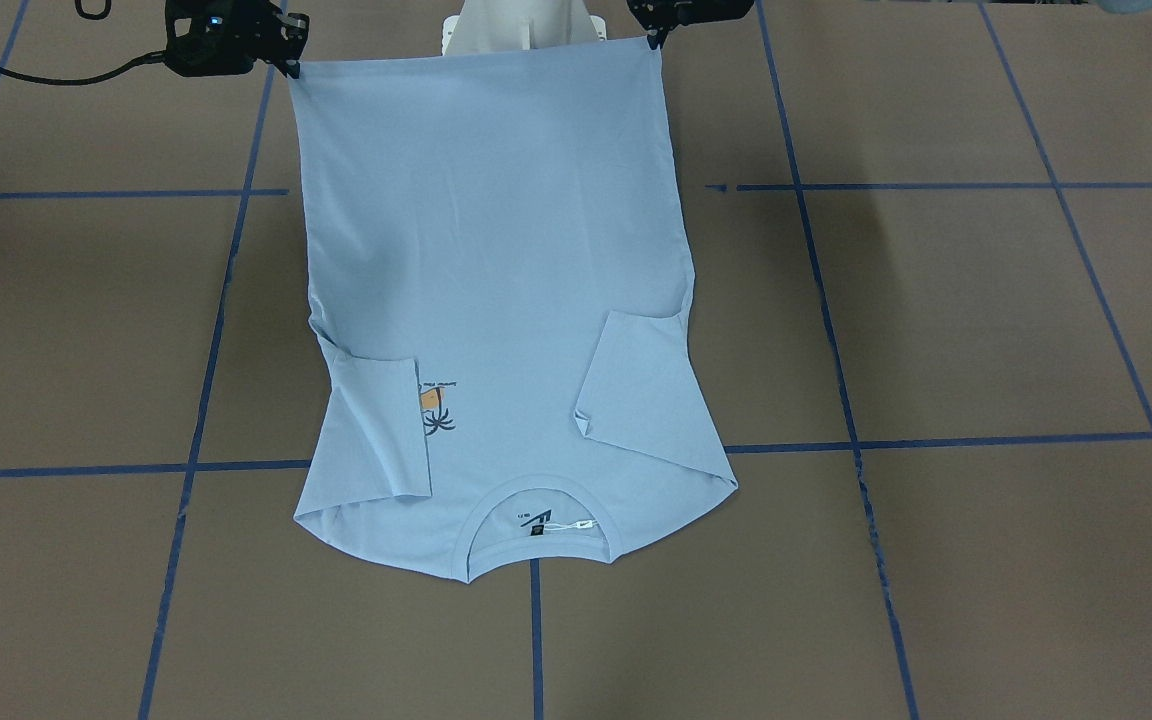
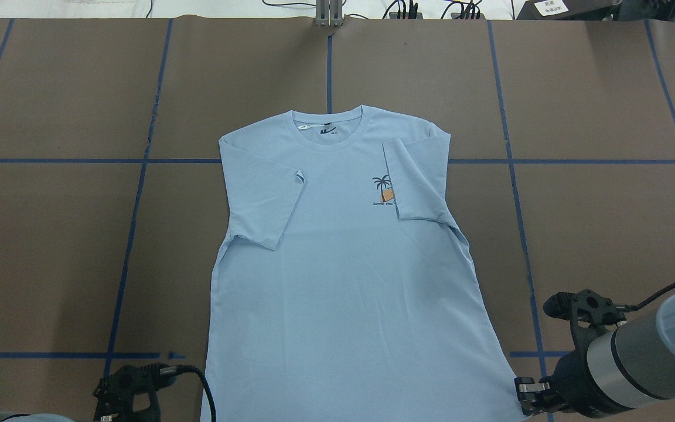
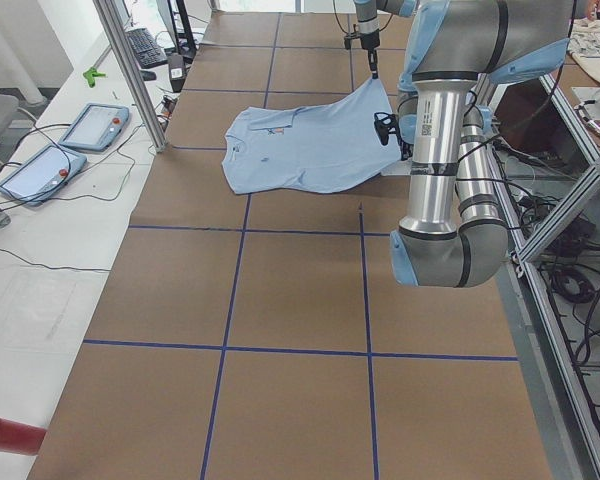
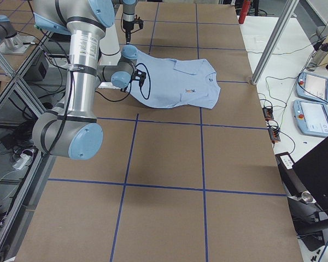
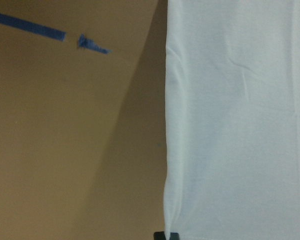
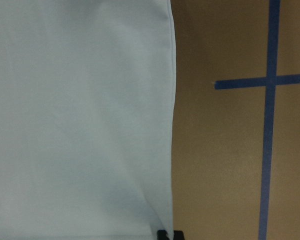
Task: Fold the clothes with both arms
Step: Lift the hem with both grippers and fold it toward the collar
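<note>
Black left claw (image 1: pixel 654 41) and black right claw (image 1: pixel 292 68) each clamp a hem corner of the thin light blue short-sleeved T-shirt (image 2: pixel 343 281); the hem-to-collar fold looks about to begin.

Seen from overhead, the T-shirt lies chest-up mid brown blue-taped worktop (image 2: pixel 607 234), collar at 12 o'clock, sleeves tucked in, left claw at 7, right claw at 5. Next, I judge, both must carry the hem evenly towards 12. The dark collar label (image 2: pixel 327 131) and the script under the orange-and-navy palm print (image 2: pixel 384 190) are too small to read.

Folded sleeve (image 2: pixel 420 181) hides half the palm print (image 2: pixel 382 189); its txt too small to read. T-shirt (image 2: pixel 337 281) hem cut off at btm, overhead view.
</note>
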`<control>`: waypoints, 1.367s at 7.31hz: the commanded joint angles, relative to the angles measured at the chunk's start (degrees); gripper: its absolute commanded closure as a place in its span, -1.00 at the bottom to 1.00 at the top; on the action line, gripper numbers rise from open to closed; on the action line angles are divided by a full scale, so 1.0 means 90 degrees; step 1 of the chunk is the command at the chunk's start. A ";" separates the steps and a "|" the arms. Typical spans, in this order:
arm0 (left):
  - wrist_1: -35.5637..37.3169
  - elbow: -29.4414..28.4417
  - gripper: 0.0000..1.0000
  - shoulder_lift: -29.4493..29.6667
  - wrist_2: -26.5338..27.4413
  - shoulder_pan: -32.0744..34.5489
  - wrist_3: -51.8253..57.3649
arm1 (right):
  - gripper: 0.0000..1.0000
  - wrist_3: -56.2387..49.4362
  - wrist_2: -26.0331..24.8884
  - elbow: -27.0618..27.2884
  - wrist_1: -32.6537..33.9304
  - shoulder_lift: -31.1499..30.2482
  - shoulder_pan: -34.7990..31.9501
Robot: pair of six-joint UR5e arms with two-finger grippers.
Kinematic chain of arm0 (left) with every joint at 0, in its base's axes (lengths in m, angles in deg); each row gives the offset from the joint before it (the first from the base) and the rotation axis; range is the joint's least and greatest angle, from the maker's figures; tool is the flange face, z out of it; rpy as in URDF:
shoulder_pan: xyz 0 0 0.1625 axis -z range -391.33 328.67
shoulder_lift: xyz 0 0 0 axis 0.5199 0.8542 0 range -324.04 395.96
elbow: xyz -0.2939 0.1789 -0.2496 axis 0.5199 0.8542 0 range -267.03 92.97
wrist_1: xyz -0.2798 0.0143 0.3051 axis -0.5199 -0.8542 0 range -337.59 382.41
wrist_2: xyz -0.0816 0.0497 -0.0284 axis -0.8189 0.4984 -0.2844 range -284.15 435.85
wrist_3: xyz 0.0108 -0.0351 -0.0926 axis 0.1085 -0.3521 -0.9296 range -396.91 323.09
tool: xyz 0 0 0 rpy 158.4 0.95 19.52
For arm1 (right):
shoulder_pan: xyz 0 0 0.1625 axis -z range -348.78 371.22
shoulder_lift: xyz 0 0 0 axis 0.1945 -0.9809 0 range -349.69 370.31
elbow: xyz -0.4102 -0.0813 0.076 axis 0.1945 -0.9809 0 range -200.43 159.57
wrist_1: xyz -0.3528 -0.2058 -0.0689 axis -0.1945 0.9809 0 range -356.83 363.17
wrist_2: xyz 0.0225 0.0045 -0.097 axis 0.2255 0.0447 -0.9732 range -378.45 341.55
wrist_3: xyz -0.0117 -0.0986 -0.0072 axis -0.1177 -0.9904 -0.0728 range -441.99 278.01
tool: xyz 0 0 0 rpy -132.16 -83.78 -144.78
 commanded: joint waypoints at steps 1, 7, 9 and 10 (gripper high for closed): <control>0.0068 0.0013 1.00 0.0054 -0.0093 0.0306 0.0006 | 1.00 -0.0034 0.0000 -0.0306 -0.0005 0.0525 -0.0593; 0.0107 -0.1827 1.00 0.1457 -0.0892 0.3614 0.2189 | 1.00 -0.1255 0.0068 -0.2890 0.0005 0.3296 -0.3516; 0.0030 -0.2639 1.00 0.1840 -0.1030 0.4582 0.2972 | 1.00 -0.1401 0.0059 -0.3831 -0.0014 0.4003 -0.3849; -0.0164 -0.3252 1.00 0.2190 -0.1079 0.4944 0.3178 | 1.00 -0.1595 0.0059 -0.4279 -0.0024 0.4296 -0.3986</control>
